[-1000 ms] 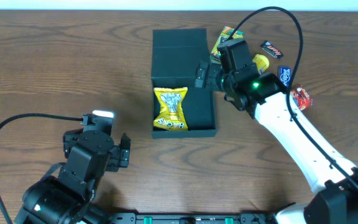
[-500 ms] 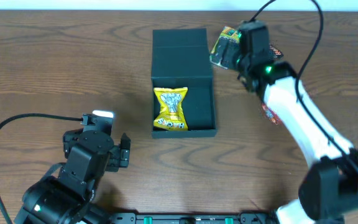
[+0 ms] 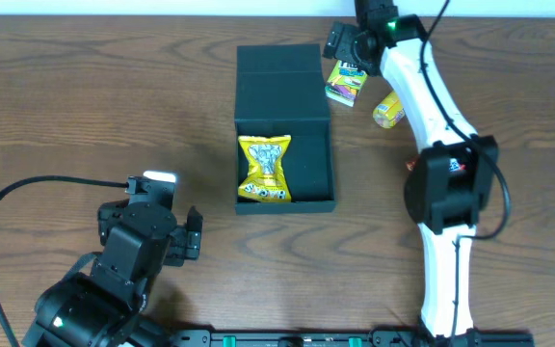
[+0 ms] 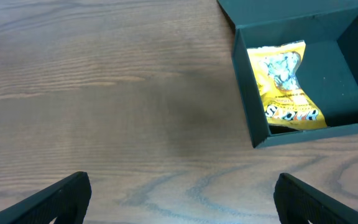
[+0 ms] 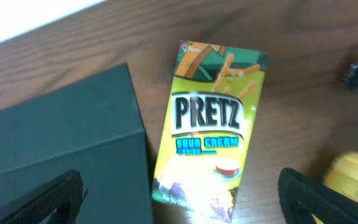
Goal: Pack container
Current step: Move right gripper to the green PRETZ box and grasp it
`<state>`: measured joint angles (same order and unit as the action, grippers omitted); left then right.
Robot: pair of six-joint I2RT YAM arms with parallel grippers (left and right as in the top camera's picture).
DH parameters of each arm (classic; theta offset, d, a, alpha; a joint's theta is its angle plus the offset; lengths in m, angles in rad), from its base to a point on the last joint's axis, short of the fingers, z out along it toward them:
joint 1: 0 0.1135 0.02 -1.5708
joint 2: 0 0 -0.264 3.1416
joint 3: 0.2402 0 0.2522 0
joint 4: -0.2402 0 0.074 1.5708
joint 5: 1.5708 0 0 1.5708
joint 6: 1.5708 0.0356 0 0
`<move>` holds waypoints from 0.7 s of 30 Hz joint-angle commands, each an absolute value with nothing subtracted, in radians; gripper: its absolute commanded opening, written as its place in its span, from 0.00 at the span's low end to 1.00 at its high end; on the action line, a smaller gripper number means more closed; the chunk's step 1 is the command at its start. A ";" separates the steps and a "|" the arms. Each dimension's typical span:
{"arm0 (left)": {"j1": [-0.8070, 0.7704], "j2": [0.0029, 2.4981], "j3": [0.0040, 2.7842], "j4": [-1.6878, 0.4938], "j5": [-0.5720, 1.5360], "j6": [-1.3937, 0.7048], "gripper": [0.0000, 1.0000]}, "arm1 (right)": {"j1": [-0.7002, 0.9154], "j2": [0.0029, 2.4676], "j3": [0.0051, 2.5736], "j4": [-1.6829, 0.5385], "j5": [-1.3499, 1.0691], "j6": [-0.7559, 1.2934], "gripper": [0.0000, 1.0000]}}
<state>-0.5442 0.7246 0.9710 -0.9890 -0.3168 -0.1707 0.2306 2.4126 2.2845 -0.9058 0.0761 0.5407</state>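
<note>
The flat, square black cardboard box (image 3: 314, 159) sits in the middle of the brown wooden table (image 3: 85, 96) with its flap lid open, and a crinkly yellow snack bag (image 3: 264, 168) lies inside it. The right gripper (image 5: 179, 190) is spread wide and holds nothing, and it hangs over a yellow and green Pretz carton (image 5: 210, 130) that lies just beside the box lid. The left gripper (image 4: 182, 196) is well apart from the box, spread wide too, with nothing in it.
</note>
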 commanded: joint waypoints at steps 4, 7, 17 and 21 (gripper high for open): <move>-0.542 0.724 0.986 -0.992 -0.317 -0.165 0.95 | 0.199 2.556 2.409 -0.965 0.032 0.576 0.99; -0.542 0.724 0.986 -0.992 -0.317 -0.165 0.95 | 0.185 2.588 2.409 -0.973 0.027 0.590 0.99; -0.542 0.724 0.986 -0.992 -0.317 -0.164 0.95 | 0.169 2.634 2.408 -0.947 -0.012 0.586 0.99; -0.542 0.724 0.986 -0.992 -0.317 -0.165 0.95 | 0.170 2.645 2.408 -0.950 -0.011 0.585 0.99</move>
<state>-0.5442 0.7246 0.9710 -0.9890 -0.3168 -0.1711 0.1719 2.6118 2.3833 -0.9493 -0.0063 0.5735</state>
